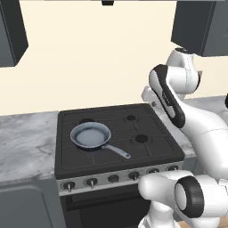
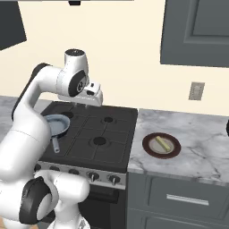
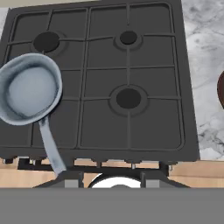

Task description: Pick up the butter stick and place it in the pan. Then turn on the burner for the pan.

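The pan (image 1: pixel 91 136) sits on the front-left part of the stove (image 1: pixel 153 153), its light inner surface bare and its long silver handle pointing toward the knobs (image 1: pixel 91 181) at the front. In the hand view the pan (image 3: pixel 28 89) lies at the left, over the grate bars. The butter stick (image 2: pixel 161 143) lies on a round dark brown plate (image 2: pixel 149 150) on the marble counter (image 2: pixel 201 138), right of the stove and well apart from the pan. The gripper (image 2: pixel 85 104) hangs above the back of the stove with nothing between its fingers; whether the jaws are parted or closed cannot be told. The burner cap (image 3: pixel 128 98) at the front right is uncovered.
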